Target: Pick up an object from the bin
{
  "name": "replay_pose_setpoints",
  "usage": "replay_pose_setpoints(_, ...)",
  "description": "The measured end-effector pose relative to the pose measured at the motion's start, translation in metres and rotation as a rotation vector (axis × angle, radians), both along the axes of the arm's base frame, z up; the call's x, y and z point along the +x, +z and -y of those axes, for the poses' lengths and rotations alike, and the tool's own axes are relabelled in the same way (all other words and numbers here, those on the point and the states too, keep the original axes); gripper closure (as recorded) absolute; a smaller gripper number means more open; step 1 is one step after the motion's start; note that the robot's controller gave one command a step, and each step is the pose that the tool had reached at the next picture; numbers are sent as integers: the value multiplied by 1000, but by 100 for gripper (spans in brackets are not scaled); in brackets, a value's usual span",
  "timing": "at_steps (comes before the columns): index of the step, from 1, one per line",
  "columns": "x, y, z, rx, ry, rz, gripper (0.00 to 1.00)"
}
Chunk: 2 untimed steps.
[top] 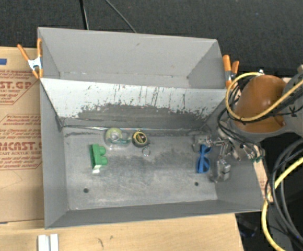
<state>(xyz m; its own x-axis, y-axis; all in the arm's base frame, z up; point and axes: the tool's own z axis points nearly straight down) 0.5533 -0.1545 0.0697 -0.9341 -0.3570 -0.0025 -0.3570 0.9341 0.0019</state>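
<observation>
Grey metal bin (141, 195), floor scuffed. Your gripper (218, 167) low by bin's right wall, just beside small blue plastic piece (202, 159); its grip state you cannot tell. Green plastic block (97, 157) near left wall.

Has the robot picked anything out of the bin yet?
Not yet, nothing is lifted. The gripper is down at the right end of the bin, beside a blue piece lying on the floor. The green block, clear round thing and dark round thing lie further left. Grabbing and lifting are left.
</observation>
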Motion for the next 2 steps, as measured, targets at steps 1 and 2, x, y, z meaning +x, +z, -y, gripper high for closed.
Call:
replay_pose_setpoints(1, 0, 0, -4, 0, 9, 1, 100)
replay_pose_setpoints(2, 3, 148, -17, -4, -67, 10, 100)
